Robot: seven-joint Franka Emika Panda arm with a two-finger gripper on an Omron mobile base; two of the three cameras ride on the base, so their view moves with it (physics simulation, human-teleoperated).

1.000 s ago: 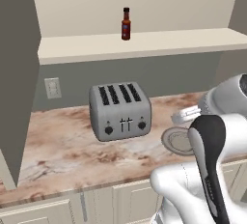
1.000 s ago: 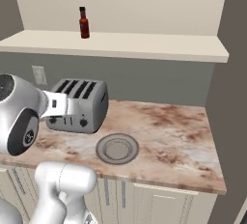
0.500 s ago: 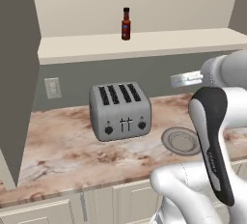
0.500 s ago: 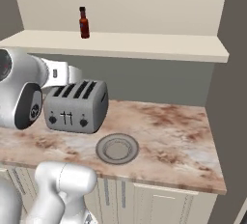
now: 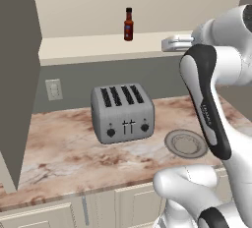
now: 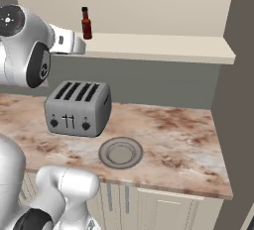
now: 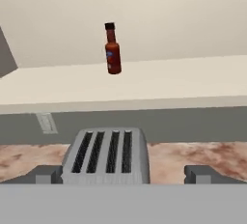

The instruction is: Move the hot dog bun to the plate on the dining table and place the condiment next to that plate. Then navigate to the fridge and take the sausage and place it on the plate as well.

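Condiment [image 7: 112, 49] is seen upright mid-shelf [image 7: 144, 85], away from its front edge; fingers [image 7: 123, 174] are held wide apart, nothing gripped, w/ toaster [image 7: 107, 156] below.

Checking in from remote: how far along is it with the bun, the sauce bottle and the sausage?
Nothing looks done yet. The condiment stands upright on the shelf above the toaster, untouched. In hand: the gripper is raised near shelf height, its fingers open and empty, facing the bottle. A plate on the marbled counter holds nothing. Left: grasping the bottle, and every step with the bun and sausage.
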